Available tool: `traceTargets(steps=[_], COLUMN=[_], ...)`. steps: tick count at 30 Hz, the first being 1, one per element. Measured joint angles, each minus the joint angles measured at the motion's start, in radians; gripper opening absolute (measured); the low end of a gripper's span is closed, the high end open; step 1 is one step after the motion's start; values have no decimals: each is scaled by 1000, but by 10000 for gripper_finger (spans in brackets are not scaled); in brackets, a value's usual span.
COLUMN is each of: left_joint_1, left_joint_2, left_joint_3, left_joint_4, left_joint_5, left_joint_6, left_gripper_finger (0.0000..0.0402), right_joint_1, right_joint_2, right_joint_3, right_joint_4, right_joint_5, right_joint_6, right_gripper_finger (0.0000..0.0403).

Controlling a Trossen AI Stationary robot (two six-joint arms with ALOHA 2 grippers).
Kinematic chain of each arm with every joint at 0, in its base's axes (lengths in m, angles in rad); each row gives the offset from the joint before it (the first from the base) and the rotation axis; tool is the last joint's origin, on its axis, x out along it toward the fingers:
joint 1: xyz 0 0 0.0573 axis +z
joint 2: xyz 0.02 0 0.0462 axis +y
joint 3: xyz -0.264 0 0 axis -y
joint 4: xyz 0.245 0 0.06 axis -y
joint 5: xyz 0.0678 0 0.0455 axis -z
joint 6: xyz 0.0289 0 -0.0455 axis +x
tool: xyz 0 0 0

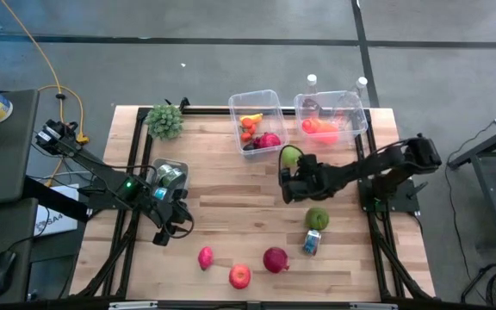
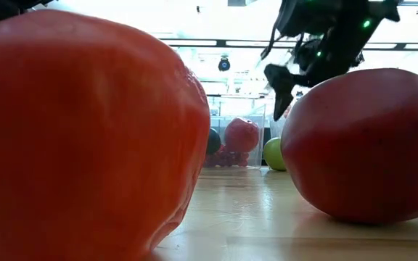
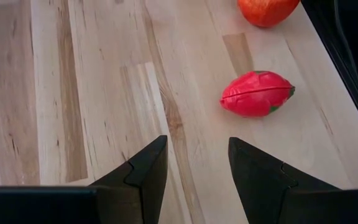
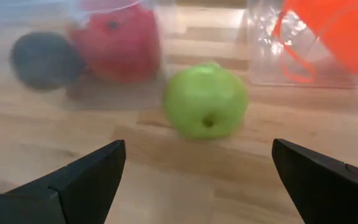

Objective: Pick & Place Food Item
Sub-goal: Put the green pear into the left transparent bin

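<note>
Filling the low view's left foreground, a big red fruit sits closest. At lower left of the high view my left end effector hangs half spread and empty over the table, near the pink fruit. At centre right my right end effector gapes wide beside the green apple, just outside the bins; it looks light, stiff and slick, so I'd pinch across its widest middle.

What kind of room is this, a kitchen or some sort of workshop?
Most likely a robotics lab or test workshop, not a kitchen. A wooden table stands on a bare concrete floor, toy-like fruit lies beside clear plastic bins, and cables and a computer mouse sit alongside.
</note>
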Motion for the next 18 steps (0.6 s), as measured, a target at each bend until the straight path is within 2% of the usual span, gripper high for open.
traceTargets(steps=[5, 10, 18], left_joint_1=[0, 0, 0], left_joint_2=[0, 0, 0], left_joint_3=[0, 0, 0], left_joint_4=[10, 44, 64], left_joint_5=[-20, -43, -44], left_joint_6=[14, 15, 15], left_gripper_finger=[163, 163, 163], right_joint_1=[-53, -95, -142], right_joint_2=[0, 0, 0], right_joint_3=[-47, -98, -133], right_joint_4=[117, 288, 330], right_joint_5=[-16, -14, -15], right_joint_6=[-164, -258, -325], right_gripper_finger=[394, 394, 394])
